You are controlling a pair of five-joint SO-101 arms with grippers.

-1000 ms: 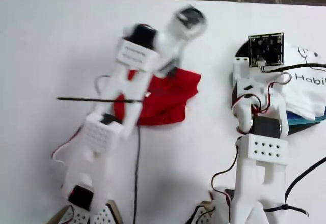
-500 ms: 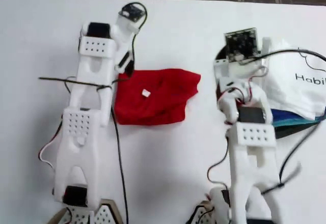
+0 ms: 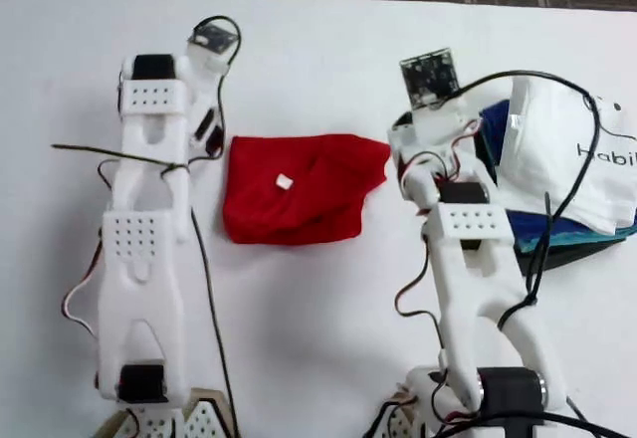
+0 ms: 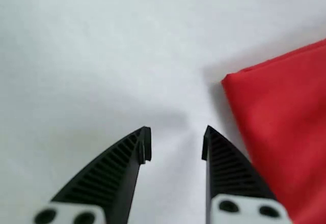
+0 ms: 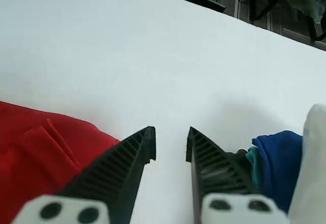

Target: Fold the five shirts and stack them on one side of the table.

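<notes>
Rumpled red shirt (image 3: pixel 299 189), left tool (image 4: pixel 176 143) apart just beside it, right tool (image 5: pixel 170 145) apart opposite

The crumpled red shirt (image 3: pixel 299 189) lies between the two arms, hemmed in on both sides. The left gripper (image 4: pixel 175 142), jaws parted, stands over bare table (image 3: pixel 328 50) just beside its edge. The right gripper (image 5: pixel 170 142), jaws apart, sits in the narrow strip between it and the stack of shirts (image 3: pixel 572 159).

The left end effector (image 4: pixel 175 143) now sits off the red shirt (image 3: pixel 299 191), on bare desk (image 3: pixel 328 338). The right end effector (image 5: pixel 170 143) leaves the shirt stack (image 3: pixel 567 174).
</notes>
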